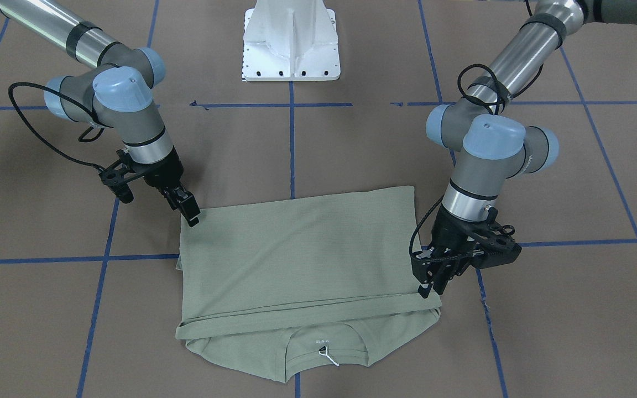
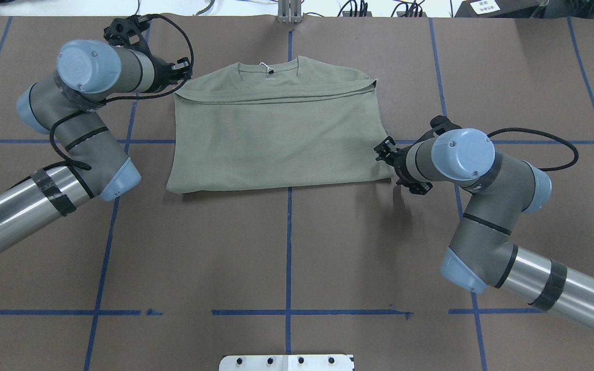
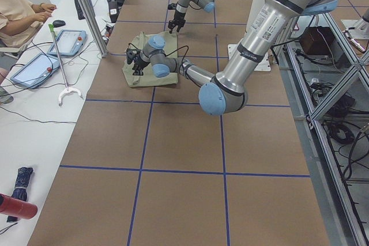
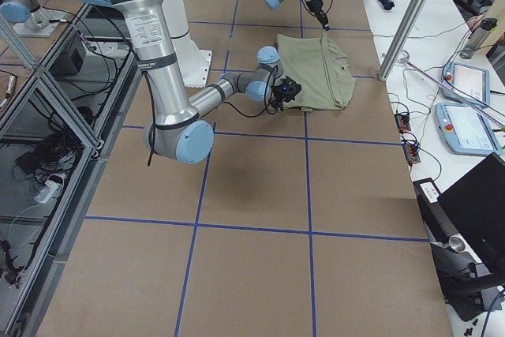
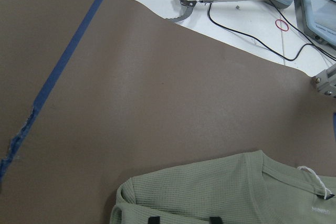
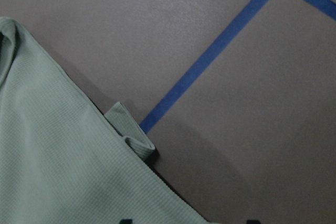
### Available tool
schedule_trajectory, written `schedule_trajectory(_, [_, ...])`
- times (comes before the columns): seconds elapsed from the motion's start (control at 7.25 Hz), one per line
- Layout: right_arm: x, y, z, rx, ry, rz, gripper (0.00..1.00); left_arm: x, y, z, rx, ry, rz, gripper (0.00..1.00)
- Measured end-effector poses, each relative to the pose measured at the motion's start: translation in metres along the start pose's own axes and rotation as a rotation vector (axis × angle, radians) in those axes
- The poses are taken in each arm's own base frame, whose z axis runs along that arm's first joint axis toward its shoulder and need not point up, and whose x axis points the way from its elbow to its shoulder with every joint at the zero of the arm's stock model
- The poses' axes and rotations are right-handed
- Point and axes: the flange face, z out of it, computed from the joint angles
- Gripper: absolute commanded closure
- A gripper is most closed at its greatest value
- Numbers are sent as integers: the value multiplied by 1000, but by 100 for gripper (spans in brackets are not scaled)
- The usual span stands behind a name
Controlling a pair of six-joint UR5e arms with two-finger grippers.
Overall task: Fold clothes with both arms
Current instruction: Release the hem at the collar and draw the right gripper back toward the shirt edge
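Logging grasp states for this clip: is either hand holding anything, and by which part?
Nothing is held. The left hand and the right hand are open at side edges of the folded shirt, which lies flat.

Shirt (image 2: 276,134) on table (image 2: 297,247), collar (image 2: 256,68) far side; left gripper (image 1: 428,288) at far-left corner, right gripper (image 1: 192,217) at near-right corner

One shirt (image 1: 296,254), two arms (image 1: 130,110) (image 1: 490,149), two grippers (image 1: 191,218) (image 1: 426,290), one pedestal (image 1: 292,50).
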Motion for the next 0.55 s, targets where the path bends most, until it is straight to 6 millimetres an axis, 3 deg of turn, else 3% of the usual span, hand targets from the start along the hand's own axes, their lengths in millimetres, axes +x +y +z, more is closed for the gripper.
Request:
schedule_trajectory(0.14, [3,1,1,0,3,4,100,0,0,0,0,0,-1,58])
schedule_trajectory(0.55, [2,2,-6,-4,-7,13,100,-1,0,0,0,-2,-2,58])
